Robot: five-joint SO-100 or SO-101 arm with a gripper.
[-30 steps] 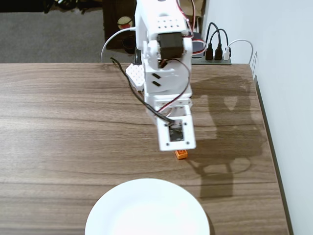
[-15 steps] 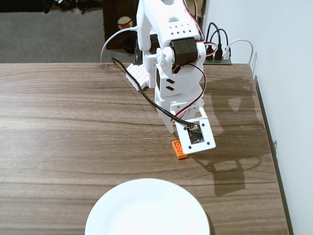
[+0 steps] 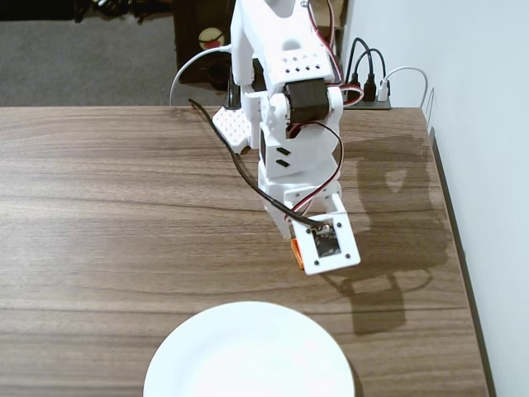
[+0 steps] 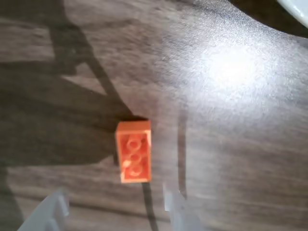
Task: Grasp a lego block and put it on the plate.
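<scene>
The orange lego block [image 4: 134, 151] lies flat on the wooden table, hollow underside up, just ahead of my fingertips and apart from them. My gripper [image 4: 113, 206] is open and empty; its translucent fingers [image 4: 49, 211] enter from the bottom edge of the wrist view, one on each side below the block. In the fixed view only a sliver of the block [image 3: 295, 253] shows beside the wrist camera mount [image 3: 328, 242], and the jaws are hidden under the arm. The white plate [image 3: 248, 356] sits at the front edge, below the arm; its rim also shows in the wrist view [image 4: 301, 9].
The white arm [image 3: 289, 157] reaches down over the table's middle right. A white wall runs along the right side, with a power strip and cables [image 3: 372, 91] at the back. The table's right edge [image 3: 455, 240] is near the arm.
</scene>
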